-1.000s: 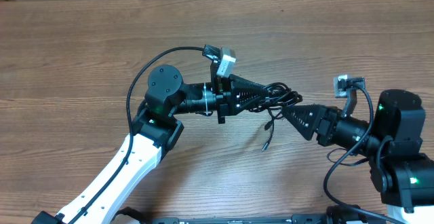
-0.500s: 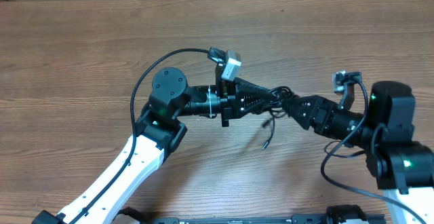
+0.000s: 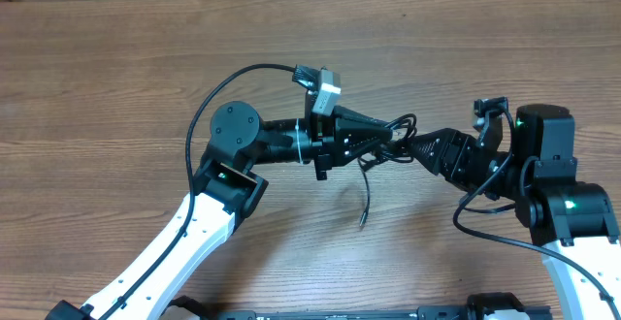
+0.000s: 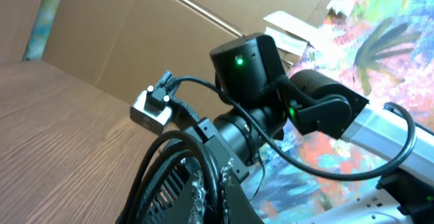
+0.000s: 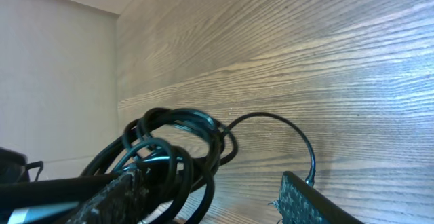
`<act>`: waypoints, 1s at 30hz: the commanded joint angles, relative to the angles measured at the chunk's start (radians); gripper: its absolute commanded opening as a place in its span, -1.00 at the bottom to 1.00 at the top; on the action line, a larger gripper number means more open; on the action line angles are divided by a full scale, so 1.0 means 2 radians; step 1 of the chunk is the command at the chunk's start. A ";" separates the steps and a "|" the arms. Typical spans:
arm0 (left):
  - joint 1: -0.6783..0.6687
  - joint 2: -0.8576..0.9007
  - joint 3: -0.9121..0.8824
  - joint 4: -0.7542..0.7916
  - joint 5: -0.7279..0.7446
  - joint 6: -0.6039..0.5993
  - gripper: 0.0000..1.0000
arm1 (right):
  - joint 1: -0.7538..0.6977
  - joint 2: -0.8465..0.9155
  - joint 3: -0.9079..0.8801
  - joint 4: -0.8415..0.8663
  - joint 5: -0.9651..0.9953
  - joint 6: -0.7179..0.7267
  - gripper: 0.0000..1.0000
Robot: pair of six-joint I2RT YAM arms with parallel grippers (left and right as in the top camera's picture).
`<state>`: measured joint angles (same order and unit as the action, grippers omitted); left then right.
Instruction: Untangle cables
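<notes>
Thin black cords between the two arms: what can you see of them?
The thin black cords form a glossy, rubbery-looking tangle of overlapping loops over the wooden table. The left gripper is shut on the bundle; the right gripper stands open beside it. One strand trails loose, ending in a small plug.

Left arm (image 3: 179,238) with glossy white link and round black joint housing, green status light (image 3: 225,172), small grey wrist camera (image 3: 325,85) on a looping black lead, right arm (image 3: 568,213) boxy black over white, green-lit, left gripper (image 3: 394,132) and right gripper (image 3: 414,148) black ribbed wedges
</notes>
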<state>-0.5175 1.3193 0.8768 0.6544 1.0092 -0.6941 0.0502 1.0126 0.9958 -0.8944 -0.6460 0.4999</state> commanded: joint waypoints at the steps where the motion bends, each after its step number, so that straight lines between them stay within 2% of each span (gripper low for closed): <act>1: -0.003 -0.009 0.011 0.025 0.002 -0.011 -0.92 | 0.000 -0.001 0.013 -0.006 0.014 -0.005 0.23; 13: 0.001 -0.009 0.011 0.066 -0.017 -0.022 -0.92 | 0.000 -0.001 0.013 -0.025 0.014 -0.019 0.23; 20: 0.051 -0.009 0.011 0.119 -0.022 -0.077 -0.92 | 0.000 -0.001 0.013 -0.041 0.014 -0.031 0.23; 30: 0.063 -0.009 0.011 0.119 -0.022 -0.093 -0.92 | 0.000 -0.001 0.013 -0.040 0.012 -0.031 0.23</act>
<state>-0.3946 1.3193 0.8768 0.8829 0.9817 -0.8631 0.0502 1.0130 0.9958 -0.9806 -0.6228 0.4469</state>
